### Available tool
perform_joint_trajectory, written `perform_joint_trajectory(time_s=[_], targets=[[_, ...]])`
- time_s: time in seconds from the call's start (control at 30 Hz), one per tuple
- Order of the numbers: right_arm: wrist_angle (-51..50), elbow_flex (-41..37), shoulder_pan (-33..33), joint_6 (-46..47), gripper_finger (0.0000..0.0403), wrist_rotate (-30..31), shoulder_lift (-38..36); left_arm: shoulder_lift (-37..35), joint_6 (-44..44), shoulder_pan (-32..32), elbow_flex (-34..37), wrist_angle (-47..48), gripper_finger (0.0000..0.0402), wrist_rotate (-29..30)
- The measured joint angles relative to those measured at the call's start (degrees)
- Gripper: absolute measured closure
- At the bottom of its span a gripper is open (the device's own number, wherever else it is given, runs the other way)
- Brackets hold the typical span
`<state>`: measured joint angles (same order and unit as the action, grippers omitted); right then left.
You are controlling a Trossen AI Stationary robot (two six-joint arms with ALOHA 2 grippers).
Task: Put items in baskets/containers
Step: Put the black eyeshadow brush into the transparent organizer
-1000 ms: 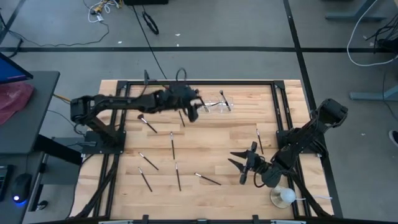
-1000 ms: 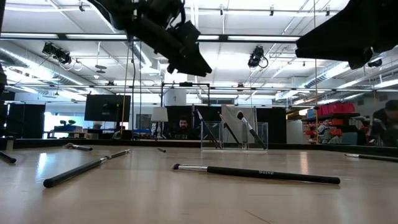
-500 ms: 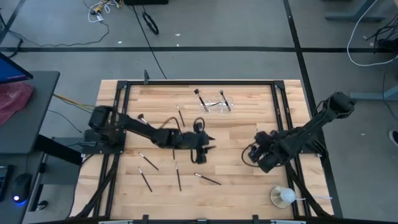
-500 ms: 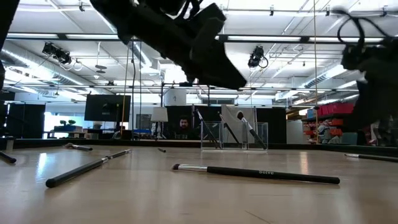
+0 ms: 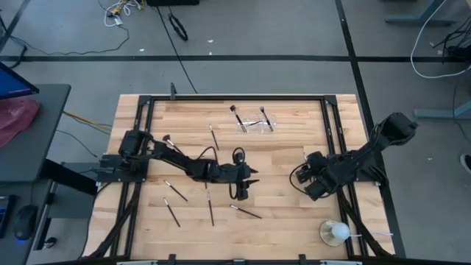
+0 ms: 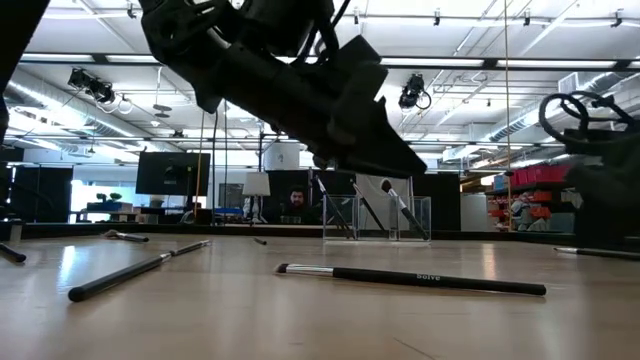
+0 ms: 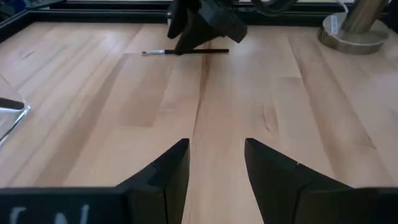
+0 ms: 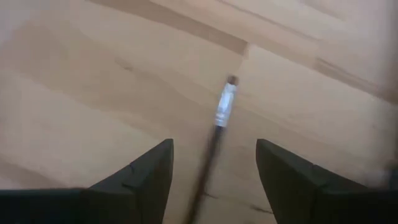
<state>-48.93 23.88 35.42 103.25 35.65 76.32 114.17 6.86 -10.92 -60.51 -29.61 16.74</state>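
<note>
Several thin dark brushes lie flat on the wood: one point(image 5: 212, 136) mid-table and others point(image 5: 210, 208) toward the near edge. The clear organizer point(image 5: 254, 121) stands near the far edge with brushes leaning in it point(image 6: 400, 210). My left gripper point(image 5: 246, 182) hangs open over bare wood at mid-table point(image 7: 216, 144). My right gripper point(image 5: 307, 177) is open and low over a brush point(image 8: 222, 106). That brush runs lengthwise between the two fingers and lies on the table. The gripper hides it in the high view.
A white ball on a metal round base point(image 5: 335, 232) stands at the near right corner. A long brush point(image 6: 410, 278) lies close in front of the low camera. A black frame point(image 5: 221, 96) borders the table. Bare wood lies between the two grippers.
My left gripper has swung from beside the organizer at the far edge toward the near edge and the right, down to mid-table. My right gripper has moved toward the far edge and the right, ending over a brush. No brush has visibly moved.
</note>
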Motion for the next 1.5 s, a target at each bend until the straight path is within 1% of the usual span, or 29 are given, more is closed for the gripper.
perform_joint_trajectory(time_s=[0.1, 0.2, 0.33, 0.5, 0.73, 0.97, 1.07, 1.23, 1.4, 1.5], targets=[[1.06, 0.11, 0.0, -0.01, 0.0175, 0.04, 0.63, 0.0, -0.01, 0.0, 0.0, -0.34, 0.0241, -0.01], [2.35, 0.07, 0.0, -0.51, 0.0191, -1.84, 1.03, 0.0, -0.05, 0.02, 0.0, -0.66, 0.0241, -0.01], [6.04, -0.71, 0.0, -0.81, 0.0228, -3.02, 1.68, 0.0, -0.03, 0.02, 0.0, -0.59, 0.0241, -0.01], [11.28, -3.99, 0.38, -0.85, 0.0277, -0.9, 1.83, 0.0, -0.07, 0.02, -0.01, -0.68, 0.0241, -0.03], [12.44, -4.31, 0.65, -0.96, 0.0336, 0.07, 1.96, 0.0, -0.1, 0.02, 0.0, -0.68, 0.0241, -0.03], [13.18, -4.37, 0.66, -4.53, 0.0387, 0.43, 2.02, -0.02, -0.16, 0.02, 0.0, -0.68, 0.0241, -0.01], [13.29, -4.37, 0.68, -6.27, 0.0396, 0.75, 2.02, -0.02, -0.18, 0.02, -0.01, -0.68, 0.0241, -0.01], [13.77, -4.58, 1.25, -7.78, 0.0397, 2.34, 2.13, -0.04, -1.23, 0.02, 0.0, -0.67, 0.0241, -0.01], [14.79, -4.03, 3.55, -6.69, 0.0398, 6.47, 2.32, -0.04, -1.35, 0.02, 0.0, -0.65, 0.0241, 0.0], [17.09, -2.17, 4.69, -6.75, 0.0399, 10.85, 2.1, -0.04, -2.0, 0.0, 0.0, -0.63, 0.0241, 1.05]])
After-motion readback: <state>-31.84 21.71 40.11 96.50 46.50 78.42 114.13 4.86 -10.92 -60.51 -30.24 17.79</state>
